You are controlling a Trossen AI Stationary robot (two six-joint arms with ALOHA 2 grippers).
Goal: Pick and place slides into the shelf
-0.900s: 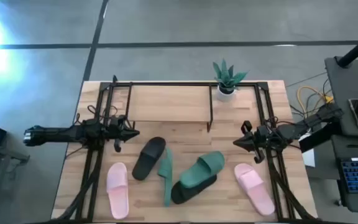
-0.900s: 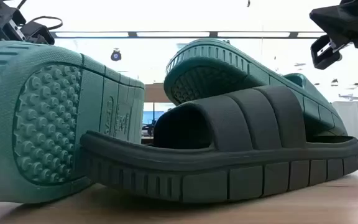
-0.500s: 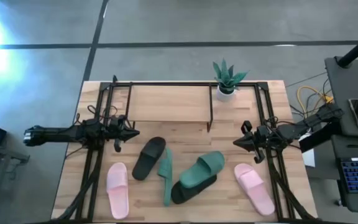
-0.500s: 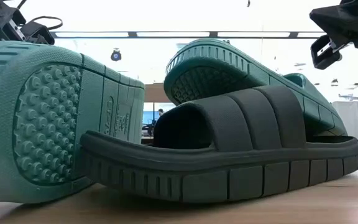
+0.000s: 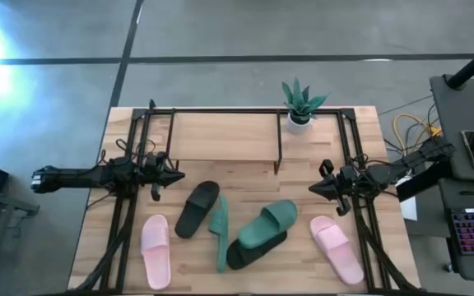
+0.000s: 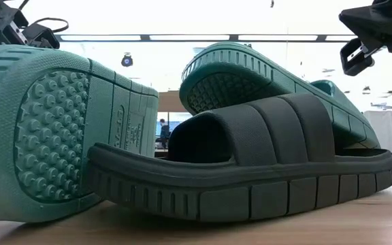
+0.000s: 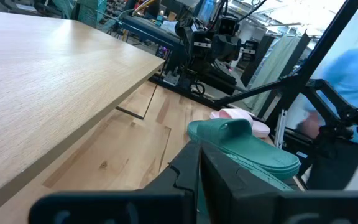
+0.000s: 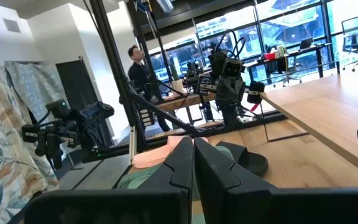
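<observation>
Left gripper (image 5: 178, 175) at left-centre of the high view, clenched on nothing, above the desk (image 5: 245, 177) beside the shelf's near left corner. Right gripper (image 5: 313, 189) at right-centre, likewise clenched and empty, pointing toward the middle.

Shelf (image 5: 225, 136) across the upper desk, light board on black rods, with a potted plant (image 5: 300, 104) at its right end. No slides on it.

All six slides in the lower half of the high view:
- pink slide (image 5: 155, 250) at lower left, lying flat;
- black slide (image 5: 197, 208) just right of it, slanted;
- green slide (image 5: 219, 232) tipped on its edge, touching that black one;
- second green slide (image 5: 268, 224) at lower centre, resting on the second black slide (image 5: 257, 249);
- second pink slide (image 5: 336, 248) at lower right.

Low view filled by the green sole (image 6: 53, 133) at left and the black slide (image 6: 250, 170) under the green one (image 6: 250, 78).

Person (image 8: 137, 67) in the room behind, upper left-centre of the right wrist view.
</observation>
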